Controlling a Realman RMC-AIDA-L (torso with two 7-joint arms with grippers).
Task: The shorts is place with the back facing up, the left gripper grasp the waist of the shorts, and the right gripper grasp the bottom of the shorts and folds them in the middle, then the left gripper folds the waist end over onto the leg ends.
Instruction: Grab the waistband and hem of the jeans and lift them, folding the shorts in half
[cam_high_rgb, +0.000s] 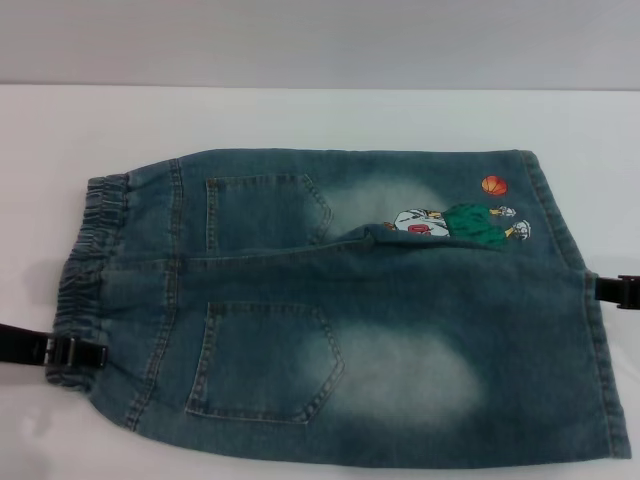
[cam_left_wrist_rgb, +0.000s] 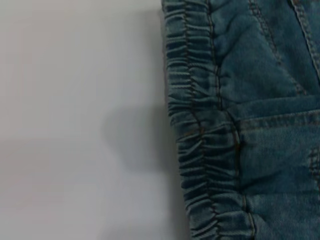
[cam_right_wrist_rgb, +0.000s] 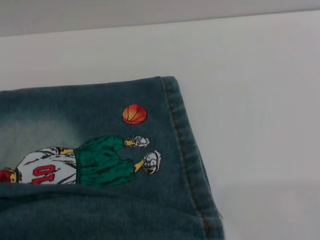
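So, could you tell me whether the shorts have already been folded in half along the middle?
No, the shorts lie spread flat, with both back pockets showing and the waist and leg hems at opposite ends.

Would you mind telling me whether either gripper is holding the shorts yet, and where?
It cannot be told: the left gripper sits at the waist of the shorts, the right gripper at the hem edge.
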